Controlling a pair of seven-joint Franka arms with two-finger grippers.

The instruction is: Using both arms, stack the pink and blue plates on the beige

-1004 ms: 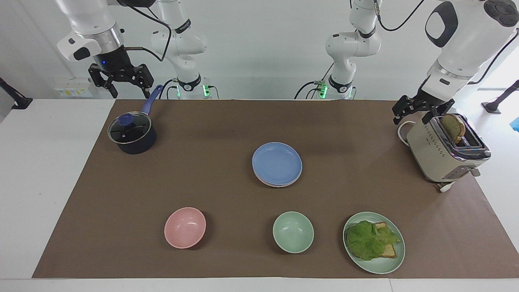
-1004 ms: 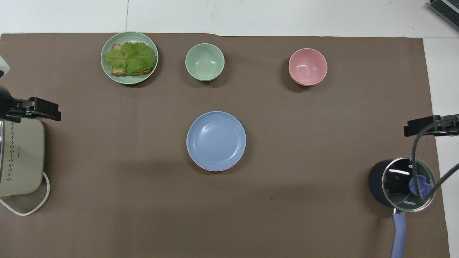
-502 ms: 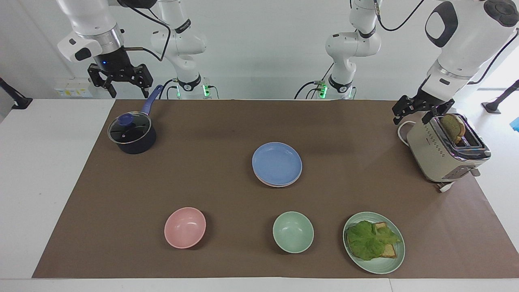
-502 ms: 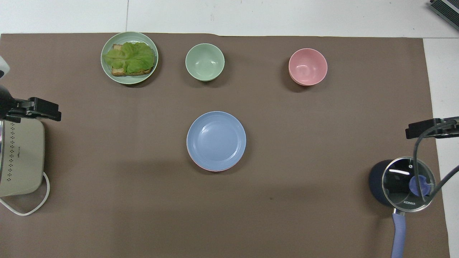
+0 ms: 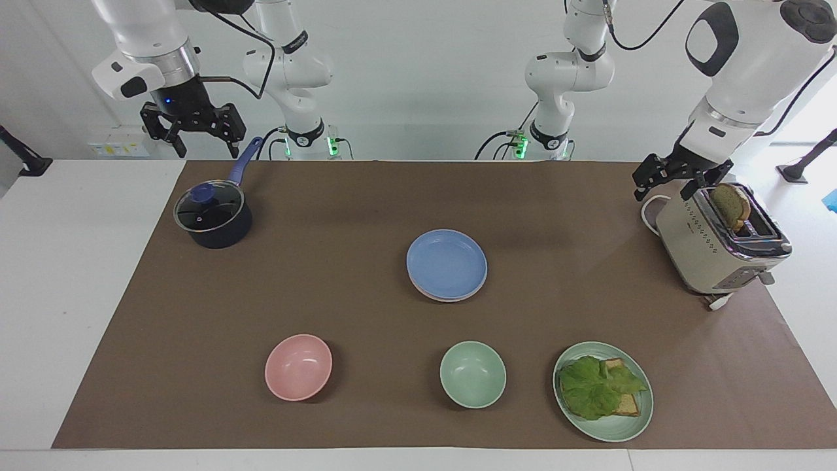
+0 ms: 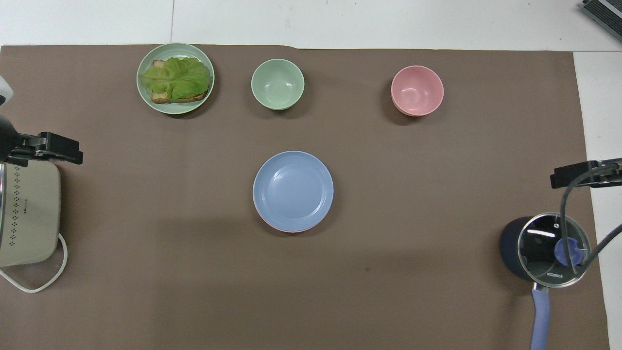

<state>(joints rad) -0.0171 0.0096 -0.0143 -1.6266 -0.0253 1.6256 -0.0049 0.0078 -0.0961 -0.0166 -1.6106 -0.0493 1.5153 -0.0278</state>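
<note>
The blue plate [image 5: 446, 263] [image 6: 293, 189] lies on top of a stack in the middle of the brown mat. A thin rim of the pink plate [image 6: 279, 229] shows just beneath it. The beige plate is hidden under them. My right gripper [image 5: 206, 152] [image 6: 580, 174] hangs open and empty in the air over the table edge by the pot's handle. My left gripper [image 5: 662, 194] [image 6: 53, 148] hangs open and empty over the end of the toaster away from the robots. Both are well away from the stack.
A dark lidded pot [image 5: 213, 219] with a blue handle stands toward the right arm's end. A beige toaster [image 5: 719, 242] with bread stands toward the left arm's end. Farther from the robots sit a pink bowl [image 5: 298, 367], a green bowl [image 5: 473, 374] and a green plate [image 5: 614, 428] with lettuce and bread.
The right gripper has hardly moved. The left gripper and the plates have not moved.
</note>
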